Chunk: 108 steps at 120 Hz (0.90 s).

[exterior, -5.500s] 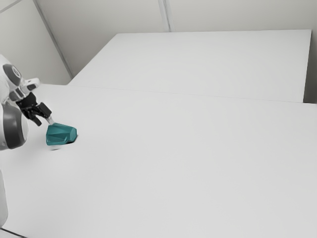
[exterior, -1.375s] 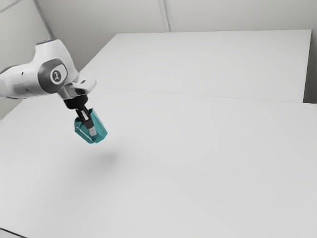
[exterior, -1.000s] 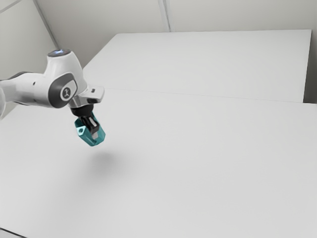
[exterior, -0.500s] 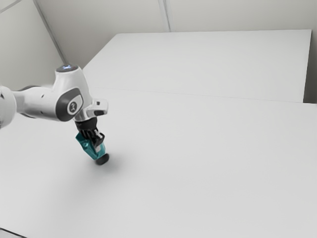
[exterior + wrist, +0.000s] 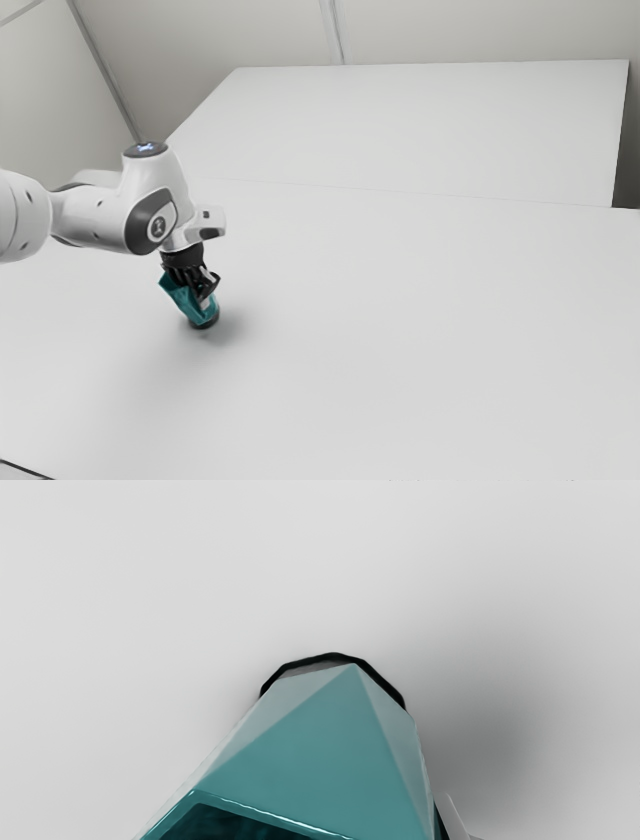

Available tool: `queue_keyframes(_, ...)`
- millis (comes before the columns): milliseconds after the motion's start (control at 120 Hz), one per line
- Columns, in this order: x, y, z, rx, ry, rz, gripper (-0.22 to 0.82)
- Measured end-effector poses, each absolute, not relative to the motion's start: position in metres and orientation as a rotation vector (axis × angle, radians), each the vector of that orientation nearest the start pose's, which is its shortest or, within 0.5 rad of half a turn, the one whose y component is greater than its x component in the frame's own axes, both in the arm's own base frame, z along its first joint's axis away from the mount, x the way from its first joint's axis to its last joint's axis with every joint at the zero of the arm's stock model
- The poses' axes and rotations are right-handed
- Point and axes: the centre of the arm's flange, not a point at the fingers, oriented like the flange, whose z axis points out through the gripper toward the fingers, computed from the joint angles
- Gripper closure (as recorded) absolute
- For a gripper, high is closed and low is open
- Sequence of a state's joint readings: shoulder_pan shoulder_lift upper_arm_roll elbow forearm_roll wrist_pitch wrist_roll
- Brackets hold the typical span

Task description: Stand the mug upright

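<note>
The counter (image 5: 400, 330) spreads wide beneath the arm (image 5: 110, 215), which reaches in from the exterior view's left. At its end the mug (image 5: 183, 300) leans on a slant over the left part of the counter, its mouth tipped up toward the exterior view's left and its dark base (image 5: 336, 657) lowest, close above the surface or just meeting it; which of the two, I cannot tell.

The step in hand looks to be righting the mug and setting it down. Doing it well would mean swinging the mouth toward the exterior view's right until the walls stand plumb, while easing down so the whole base, and not one edge, takes the weight. Pressing down while it slants could make the mug skid or twist in the grip. Letting go is best left until the base sits flat; then a straight, slow withdrawal should avoid dragging the rim (image 5: 270, 814) along.

The gripper (image 5: 206, 297) is closed on the mug's side, its opening kept about as wide as what it clasps; one pale fingertip (image 5: 452, 814) shows beside the teal wall.
</note>
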<state>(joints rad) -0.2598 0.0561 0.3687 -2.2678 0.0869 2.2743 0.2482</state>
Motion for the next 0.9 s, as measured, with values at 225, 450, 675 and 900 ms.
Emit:
queue_keyframes(225,0.517,0.060,0.329,-3.063,0.255,0.089,0.75)
queue_keyframes(450,0.517,0.060,0.329,-3.075,0.242,0.087,0.60)
queue_keyframes(675,0.517,0.060,0.332,-3.078,0.243,0.079,0.44)
queue_keyframes(900,0.520,0.059,0.344,-3.080,0.252,0.049,0.35)
